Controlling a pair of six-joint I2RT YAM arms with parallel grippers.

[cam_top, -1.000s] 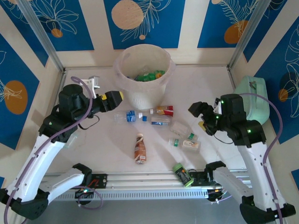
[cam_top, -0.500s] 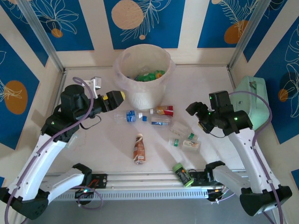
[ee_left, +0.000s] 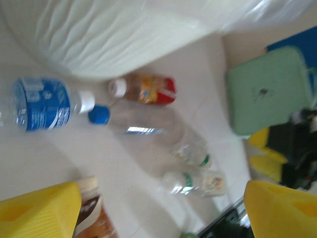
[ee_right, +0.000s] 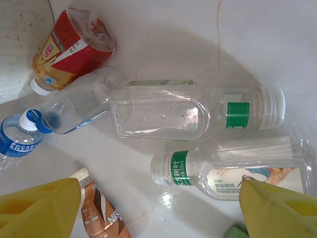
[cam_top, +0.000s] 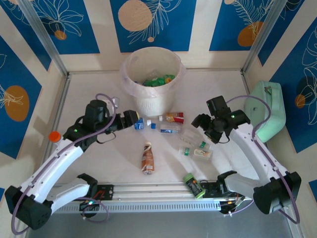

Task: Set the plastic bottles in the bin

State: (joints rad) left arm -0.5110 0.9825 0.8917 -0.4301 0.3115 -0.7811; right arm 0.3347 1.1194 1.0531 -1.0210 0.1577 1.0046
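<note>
Several plastic bottles [cam_top: 170, 128] lie loose on the counter [cam_top: 114, 158] just before the bin [cam_top: 148, 103], which already holds a few. Left tool [cam_top: 132, 118] hangs wide and empty beside the blue-labelled bottle [ee_left: 42, 104]. Right tool [cam_top: 200, 122], equally wide and empty, hovers above the clear green-banded bottles [ee_right: 198, 116], probably spread to straddle one.

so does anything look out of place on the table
The green bottle lies apart from the other bottles, at the near edge and apparently partly over the metal rail, beside the right arm's base.
</note>
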